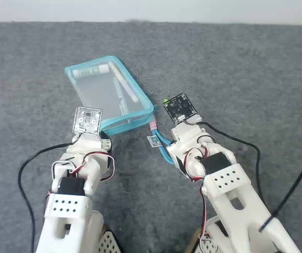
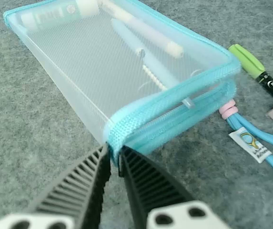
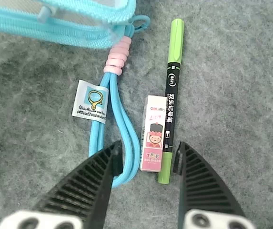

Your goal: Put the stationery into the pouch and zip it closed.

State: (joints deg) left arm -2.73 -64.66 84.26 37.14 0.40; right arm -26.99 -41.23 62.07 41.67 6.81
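Pouch [image 2: 103, 71] corner pinched by left gripper [image 2: 113, 155]; right gripper [image 3: 149, 150] spread over eraser [image 3: 153, 133] and green marker [image 3: 172, 90].

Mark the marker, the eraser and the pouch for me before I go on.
marker [image 3: 171, 95]: right wrist view, on its black mid-barrel.
eraser [image 3: 153, 133]: right wrist view, middle of its pink sleeve.
pouch [image 2: 174, 97]: left wrist view, on its zip edge.

Seen from above: mat [image 1: 256, 74] is left open from 12 to 3 o'clock of the right gripper [image 3: 146, 155]. 10 o'clock is blocked by pouch [image 1: 106, 92]. Eraser [image 3: 154, 138] is crowded by strap loop [image 3: 124, 148] and marker [image 3: 171, 95], one on each side.
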